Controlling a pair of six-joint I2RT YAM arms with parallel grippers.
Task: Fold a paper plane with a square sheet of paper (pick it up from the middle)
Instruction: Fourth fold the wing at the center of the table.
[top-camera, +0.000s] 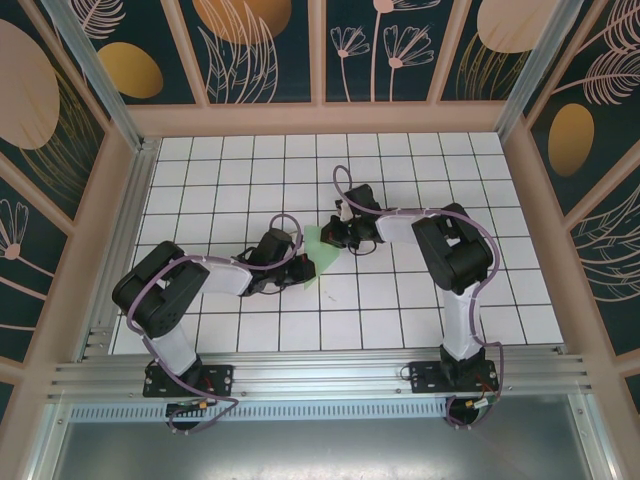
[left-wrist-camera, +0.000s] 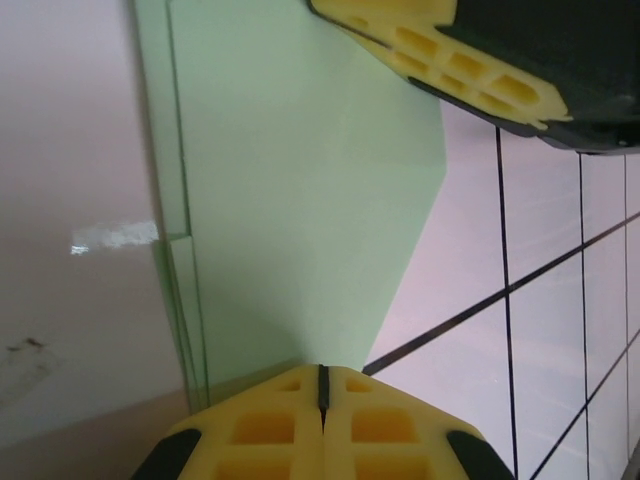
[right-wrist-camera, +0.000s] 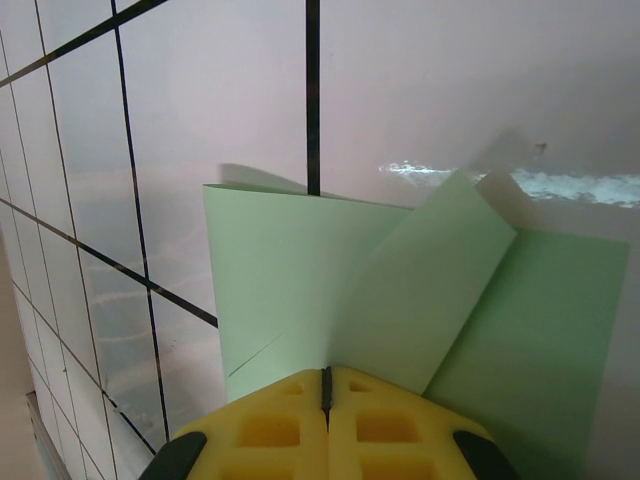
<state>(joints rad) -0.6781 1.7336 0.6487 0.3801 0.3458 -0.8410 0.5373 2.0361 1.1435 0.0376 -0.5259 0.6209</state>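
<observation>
Left hand (left-wrist-camera: 322, 385), clenched, sits at the near-left edge of the square sheet of paper (left-wrist-camera: 300, 200); right hand (right-wrist-camera: 325, 385), clenched, at its far-right.

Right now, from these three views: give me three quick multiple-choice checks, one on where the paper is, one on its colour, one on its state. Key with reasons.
1. Where is the square sheet of paper?
A) on the table, between the left gripper and the right gripper
B) at the far left corner
C) held up in the air

2. What colour is it?
A) white
B) pale green
C) orange

3. What state is it in?
A) flat, unfolded
B) partly folded, with a flap turned over
C) crumpled into a ball

Key:
1 A, the top view shows it mid-table with both grippers' tips at it.
2 B, it reads green against the white table in every view.
3 B, the right wrist view shows a diagonal flap lying over the sheet.
</observation>
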